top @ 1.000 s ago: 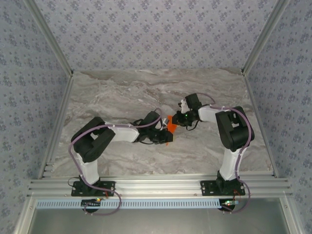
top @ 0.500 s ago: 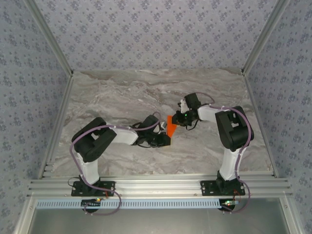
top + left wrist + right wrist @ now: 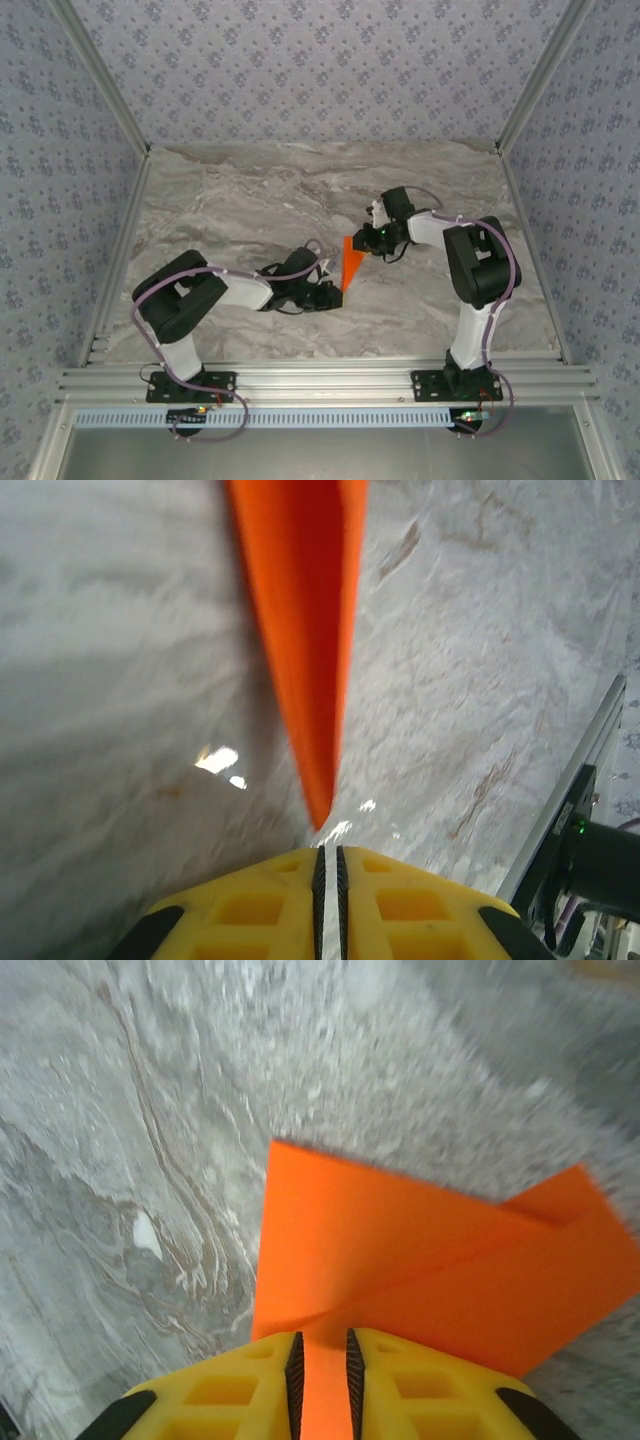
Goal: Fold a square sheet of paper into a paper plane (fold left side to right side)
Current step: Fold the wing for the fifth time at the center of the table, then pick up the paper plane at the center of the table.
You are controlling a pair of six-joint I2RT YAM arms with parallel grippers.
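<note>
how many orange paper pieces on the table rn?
1. The folded orange paper lies on the table between the arms: wide end at the right gripper, pointed tip by the left gripper. The arms could hide a scrap.

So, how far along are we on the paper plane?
Done: the orange paper is already folded into a slim pointed dart, with layers visible in the right wrist view. In hand: its wide end sits in the right tool, grip unclear; the left tool is slightly open, with the dart's tip just ahead of it. Left: probably final creasing and letting go.
</note>
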